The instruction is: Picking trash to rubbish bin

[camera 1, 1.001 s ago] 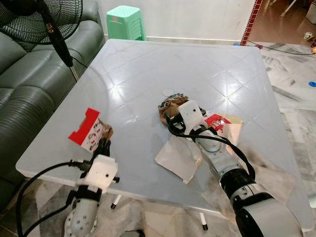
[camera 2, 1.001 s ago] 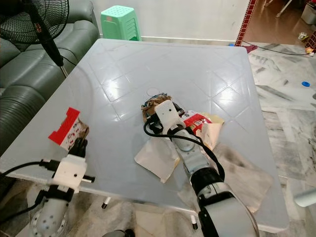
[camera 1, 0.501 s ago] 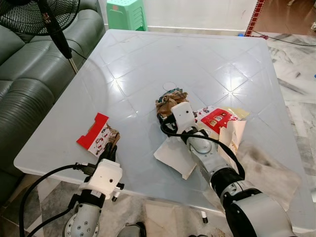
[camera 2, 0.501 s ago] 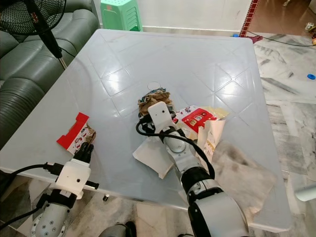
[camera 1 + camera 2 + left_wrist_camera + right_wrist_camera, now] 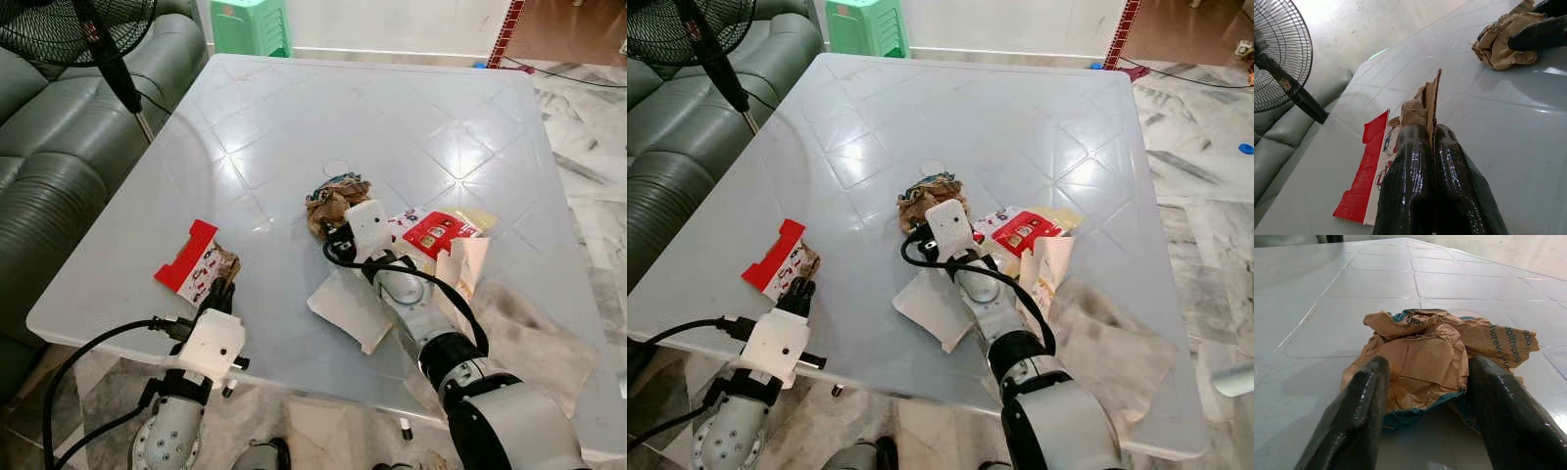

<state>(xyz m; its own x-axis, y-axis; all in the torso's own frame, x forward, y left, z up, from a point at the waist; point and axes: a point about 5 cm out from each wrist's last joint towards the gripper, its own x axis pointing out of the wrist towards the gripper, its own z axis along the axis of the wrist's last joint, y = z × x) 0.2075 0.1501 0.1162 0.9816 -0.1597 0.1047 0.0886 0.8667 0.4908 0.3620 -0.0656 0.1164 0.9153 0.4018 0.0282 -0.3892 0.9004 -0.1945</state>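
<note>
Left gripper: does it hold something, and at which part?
Yes. The left gripper is shut on the brown cardboard edge of the red carton.

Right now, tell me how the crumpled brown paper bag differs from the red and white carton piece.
The crumpled brown paper bag is balled up; the red and white carton piece is folded. The bag sits mid-table between the open right end effector fingers; the carton, near the table's left edge, is pinched by the shut left end effector. The bag rests on the table.

A big shiny white table [image 5: 294, 127] stands on a marble floor [image 5: 588, 127]. A grey sofa [image 5: 59, 166], a black fan [image 5: 88, 29] and a green stool [image 5: 253, 24] are near it.
</note>
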